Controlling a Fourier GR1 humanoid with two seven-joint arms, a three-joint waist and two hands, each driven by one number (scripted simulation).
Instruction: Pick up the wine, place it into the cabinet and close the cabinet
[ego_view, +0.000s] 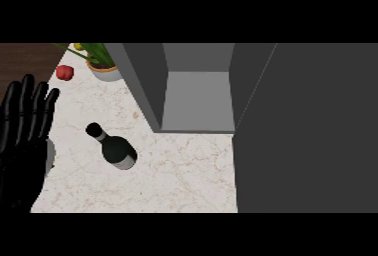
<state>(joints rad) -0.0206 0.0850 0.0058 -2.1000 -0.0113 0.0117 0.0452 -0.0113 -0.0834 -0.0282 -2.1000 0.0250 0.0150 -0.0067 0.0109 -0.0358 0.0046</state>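
Dark green glass wine bottle (116, 147) upright on pale marble table (184, 180), neck leaning toward view's upper left. Bottle lies right of left hand (26, 125), apart from it. Left hand: black, fingers straight and spread, holding nothing, resting at view's left edge. Right hand not visible. Grey cabinet (196, 95) beyond bottle, door open, interior shows nothing inside. Judgement: left hand nearer; grasp not yet begun.
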